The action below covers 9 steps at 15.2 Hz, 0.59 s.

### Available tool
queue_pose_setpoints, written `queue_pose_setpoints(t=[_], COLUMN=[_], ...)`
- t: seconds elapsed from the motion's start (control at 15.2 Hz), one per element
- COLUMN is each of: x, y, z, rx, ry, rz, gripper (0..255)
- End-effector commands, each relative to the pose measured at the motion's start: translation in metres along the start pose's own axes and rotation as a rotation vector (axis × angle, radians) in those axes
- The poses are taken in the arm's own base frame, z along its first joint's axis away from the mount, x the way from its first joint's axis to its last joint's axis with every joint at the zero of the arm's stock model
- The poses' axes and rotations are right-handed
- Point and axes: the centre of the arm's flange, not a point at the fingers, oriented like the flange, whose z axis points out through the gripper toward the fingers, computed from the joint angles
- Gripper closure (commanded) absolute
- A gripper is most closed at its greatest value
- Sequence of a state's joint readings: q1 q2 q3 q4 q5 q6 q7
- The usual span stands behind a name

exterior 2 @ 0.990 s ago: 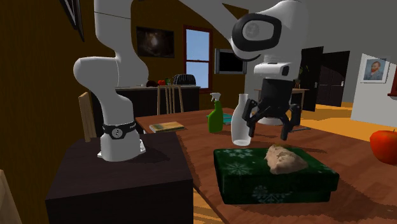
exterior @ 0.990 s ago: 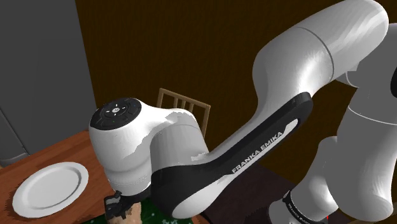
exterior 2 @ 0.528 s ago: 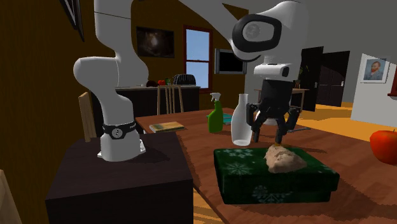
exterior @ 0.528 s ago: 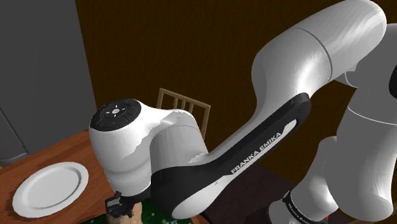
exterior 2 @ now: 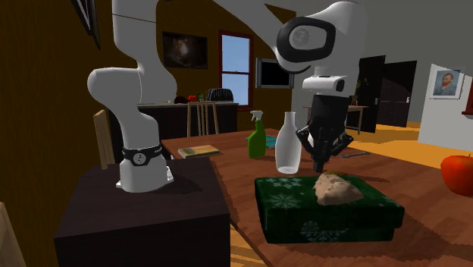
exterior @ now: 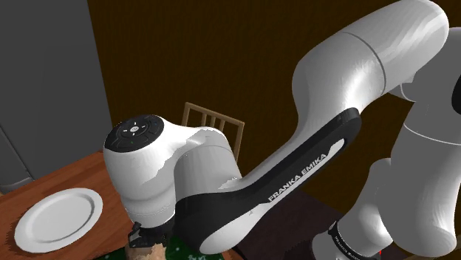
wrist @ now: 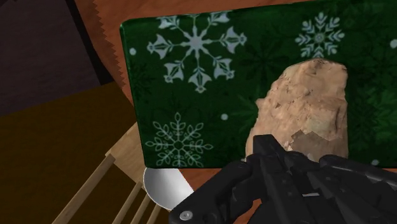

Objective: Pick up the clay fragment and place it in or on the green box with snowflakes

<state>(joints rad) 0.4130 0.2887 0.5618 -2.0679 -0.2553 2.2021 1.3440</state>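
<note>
End effector (exterior 2: 319, 166) hovers clamped on nothing; tan fragment (exterior 2: 338, 190) lies on green box (exterior 2: 288, 199).

The clay fragment (exterior 2: 338, 190) lies on the snowflake box (exterior 2: 292, 201); behind the box stand a bottle (exterior 2: 285, 144) and spray bottle (exterior 2: 258, 140).

clay fragment (wrist: 312, 102): part hidden behind gripper (wrist: 280, 149)
green box (wrist: 191, 95): cropped by frame edge
apple (exterior 2: 458, 174): cropped by frame edge

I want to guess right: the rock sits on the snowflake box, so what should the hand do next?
Probably lift straight up and away: the clay fragment lies on the green box, and the gripper hangs above it, shut on nothing.
</note>
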Motion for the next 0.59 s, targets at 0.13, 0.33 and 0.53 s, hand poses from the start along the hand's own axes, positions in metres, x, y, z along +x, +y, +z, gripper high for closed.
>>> queue_pose_setpoints(t=[0.13, 0.33, 0.53], x=[-0.013, -0.050, -0.075], y=[-0.006, -0.028, -0.046], z=[0.002, 0.007, 0.012], rx=[0.010, 0.040, 0.062], ry=[0.014, 0.057, 0.089], rz=[0.029, 0.115, 0.179], gripper=[0, 0, 0])
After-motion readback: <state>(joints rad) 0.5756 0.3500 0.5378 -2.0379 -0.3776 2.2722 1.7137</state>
